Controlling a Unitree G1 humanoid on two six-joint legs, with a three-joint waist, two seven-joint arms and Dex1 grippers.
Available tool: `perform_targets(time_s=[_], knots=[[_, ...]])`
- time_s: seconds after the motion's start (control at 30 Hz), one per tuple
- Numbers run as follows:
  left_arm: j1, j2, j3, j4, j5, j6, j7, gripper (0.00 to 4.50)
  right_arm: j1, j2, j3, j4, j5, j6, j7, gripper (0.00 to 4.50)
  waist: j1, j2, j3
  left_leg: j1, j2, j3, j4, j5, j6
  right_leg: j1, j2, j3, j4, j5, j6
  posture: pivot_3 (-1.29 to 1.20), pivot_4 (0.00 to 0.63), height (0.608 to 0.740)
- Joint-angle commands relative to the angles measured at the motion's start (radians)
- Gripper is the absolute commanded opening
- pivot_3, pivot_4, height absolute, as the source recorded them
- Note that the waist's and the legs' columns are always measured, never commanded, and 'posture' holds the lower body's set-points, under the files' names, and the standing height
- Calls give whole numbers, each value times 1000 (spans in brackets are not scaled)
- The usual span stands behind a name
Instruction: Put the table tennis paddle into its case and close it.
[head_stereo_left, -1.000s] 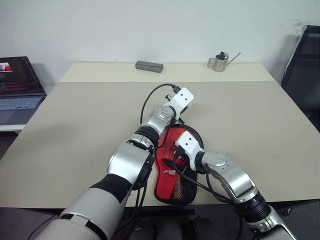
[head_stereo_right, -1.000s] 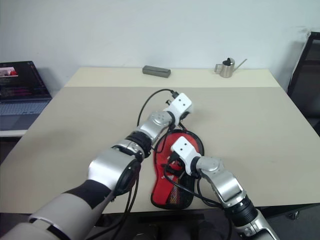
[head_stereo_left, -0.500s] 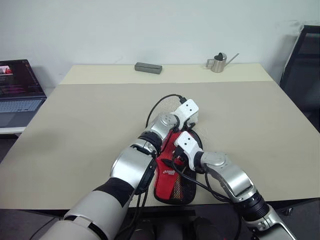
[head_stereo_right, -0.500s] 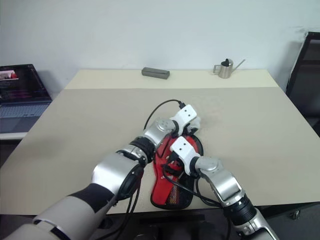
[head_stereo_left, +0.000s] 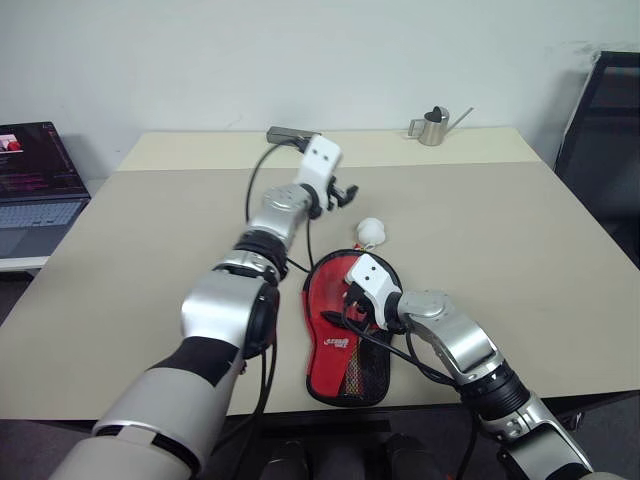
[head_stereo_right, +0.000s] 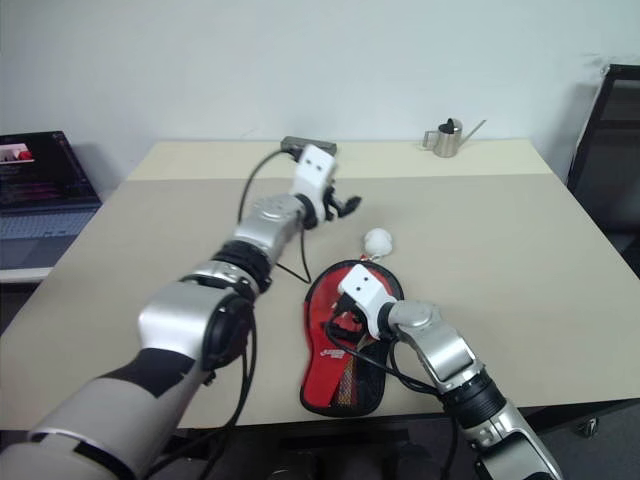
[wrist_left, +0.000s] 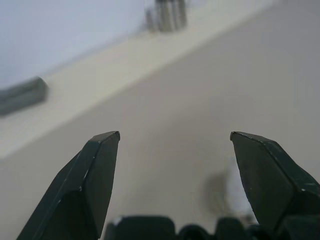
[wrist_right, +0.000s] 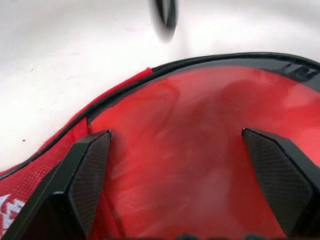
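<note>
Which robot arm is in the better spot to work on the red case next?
Probably the right. Its open tool sits just over the red case, while the left tool is open, lifted away over bare table, beyond the white ball.

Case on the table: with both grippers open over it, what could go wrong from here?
The case lies at the near table edge with neither gripper holding it, so a push by the open right gripper hovering over it may slide it off. The white ball sits beside its top, tied to it by a short cord.

beige table (head_stereo_left: 130, 240), white wall (head_stereo_left: 200, 60), laptop (head_stereo_left: 35, 175)
</note>
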Motion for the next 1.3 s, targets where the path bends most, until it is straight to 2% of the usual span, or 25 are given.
perform_targets(time_s=[0.03, 0.13, 0.2, 0.27, 0.37, 0.43, 0.6, 0.73, 0.83, 1.03, 1.17, 1.3], knots=[[1, 94, 24, -85, -68, -42, -223, 3852, 25, -34, -7, 120, -28, 24, -4, 4500, -3, 0, 0, 0, 0, 0, 0, 0, 0, 0, 0, 0, 0, 0, 0, 0, 150, 740], [127, 215, 5, -230, -116, -28, -497, 3852, 10, -38, -40, 145, -18, 9, -1, 4500, -10, 3, -2, 0, 0, 0, 0, 0, 0, 0, 0, 0, 0, 0, 0, 0, 150, 740], [246, 296, 0, -402, -165, 45, -627, 3852, 8, -39, -63, 144, -4, 10, 4, 4500, -16, 4, -2, 0, 0, 1, -1, 0, 0, 0, 0, 1, 0, 0, 0, 0, 150, 740], [414, 372, 7, -678, -256, 208, -729, 3852, 10, -39, -89, 140, 16, 14, 15, 4500, -18, 4, -2, 0, 1, 1, -1, 0, 0, 0, 0, 1, 0, 1, -2, 0, 150, 740], [648, 449, 24, -1063, -397, 441, -781, 3852, 16, -49, -114, 126, 41, 16, 42, 4500, -16, 2, -3, -1, 2, 0, -1, 0, 0, -1, 1, 1, 0, 3, -6, 0, 150, 740], [762, 479, 37, -1243, -469, 545, -773, 3852, 19, -60, -125, 102, 59, 17, 66, 4500, -5, 0, -4, -2, 2, -1, 0, 0, 0, -1, 0, 1, 0, 3, -6, 0, 150, 740], [883, 472, 16, -1453, -547, 625, -715, 3852, 15, -108, -190, -13, 144, 61, 148, 4500, 9, -1, -4, -1, 2, -1, 0, 0, 0, 1, 0, 0, -2, 1, -3, 0, 150, 740], [906, 449, -45, -1518, -564, 624, -698, 3852, 12, -175, -260, -136, 254, 135, 218, 4500, 9, -1, -4, -2, 2, -1, 0, 0, 0, 0, 1, 1, -2, 1, -3, 0, 150, 740], [900, 422, -116, -1515, -537, 574, -698, 3852, 22, -295, -347, -295, 374, 231, 297, 4500, 9, 1, -2, -3, 2, 0, 0, 0, 0, -2, 1, 1, -2, 1, -3, 0, 150, 740], [853, 361, -228, -1404, -442, 445, -663, 3852, 2, -496, -551, -429, 581, 399, 356, 4500, 11, 1, -1, -4, 2, 0, 0, 0, 0, -2, 1, 0, -5, 1, -3, 0, 150, 740], [830, 308, -301, -1300, -361, 363, -629, 3852, 2, -584, -603, -433, 600, 401, 334, 4500, 9, 0, -1, -5, 2, 1, 0, 0, 0, -2, 1, 1, -5, 1, -3, 0, 150, 740], [815, 264, -325, -1209, -322, 313, -604, 3852, 14, -615, -606, -423, 600, 382, 312, 4500, 9, 0, -1, -5, 2, 1, 0, 0, 0, -2, 1, 1, -5, 1, -3, 0, 150, 740]])
